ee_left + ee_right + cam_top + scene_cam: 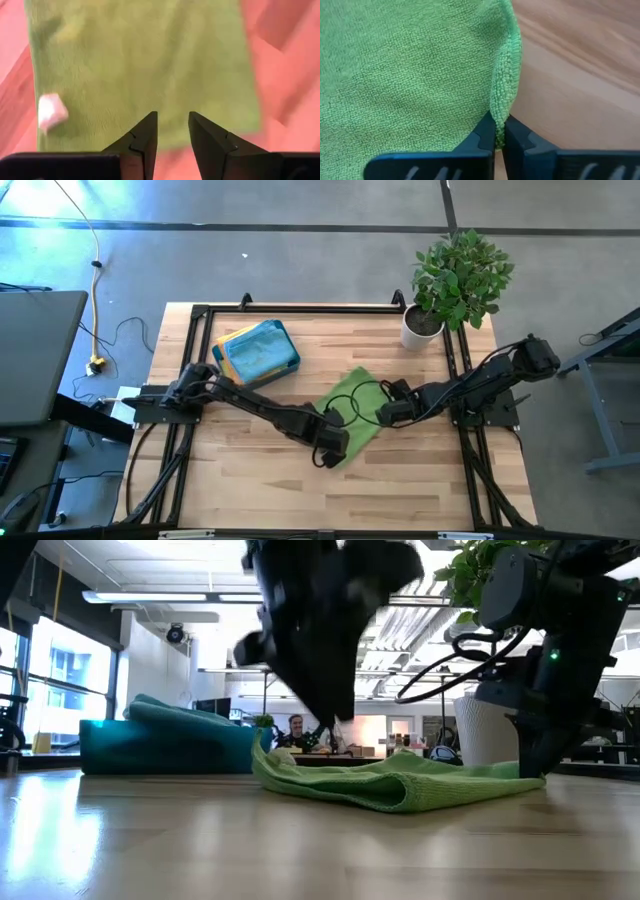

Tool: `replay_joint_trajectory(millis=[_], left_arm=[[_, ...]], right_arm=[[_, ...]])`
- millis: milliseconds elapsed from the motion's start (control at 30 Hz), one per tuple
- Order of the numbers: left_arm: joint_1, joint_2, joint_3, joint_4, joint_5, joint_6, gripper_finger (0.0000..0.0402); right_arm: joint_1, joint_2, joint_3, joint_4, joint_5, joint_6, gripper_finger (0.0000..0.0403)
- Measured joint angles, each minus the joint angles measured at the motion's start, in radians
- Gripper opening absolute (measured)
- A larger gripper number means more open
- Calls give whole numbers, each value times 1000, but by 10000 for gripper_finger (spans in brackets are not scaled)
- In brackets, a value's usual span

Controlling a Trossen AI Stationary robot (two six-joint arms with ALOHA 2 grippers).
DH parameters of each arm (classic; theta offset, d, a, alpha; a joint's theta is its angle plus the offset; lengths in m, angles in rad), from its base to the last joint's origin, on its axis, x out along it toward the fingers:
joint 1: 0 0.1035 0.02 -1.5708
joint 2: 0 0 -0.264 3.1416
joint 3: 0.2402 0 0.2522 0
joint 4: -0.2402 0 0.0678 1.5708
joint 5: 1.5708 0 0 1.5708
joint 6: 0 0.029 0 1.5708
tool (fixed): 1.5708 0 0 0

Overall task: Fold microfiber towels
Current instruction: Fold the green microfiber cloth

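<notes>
Lying near the middle of the pale wooden table [250,490], the soft lime-green microfiber towel [352,412] is spread out with one side doubled over in a loose roll, so its fold looks only begun. The right gripper [499,136] has its two dark fingers pinched shut on the towel's stitched hem at the edge nearest the white-potted green plant [455,280]. The left gripper [172,131] hovers over the opposite edge with its fingers partly apart and nothing between them; a small white tag [50,112] shows on the cloth below it.

Farther off, toward the table's back left corner, the rigid teal plastic tray [222,362] holds a pile of other cloths, light blue on top with yellow and orange edges showing [262,348]. Whether those are already folded I cannot tell. By my reading, the green towel is the one in hand, one corner is secured, and the fold itself remains to be made.
</notes>
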Motion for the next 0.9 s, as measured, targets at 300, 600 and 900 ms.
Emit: replay_joint_trajectory(millis=[300, 600, 900], left_arm=[[-85, -3, 242, -263, -41, 107, 101], [-135, -7, 486, -582, -136, 253, 101], [-161, -137, 541, -739, -185, 306, 101]], right_arm=[[58, -2, 156, -178, 91, -30, 1], [101, 33, 341, -385, 166, 24, 0], [162, 245, 603, -406, 157, 50, 0]])
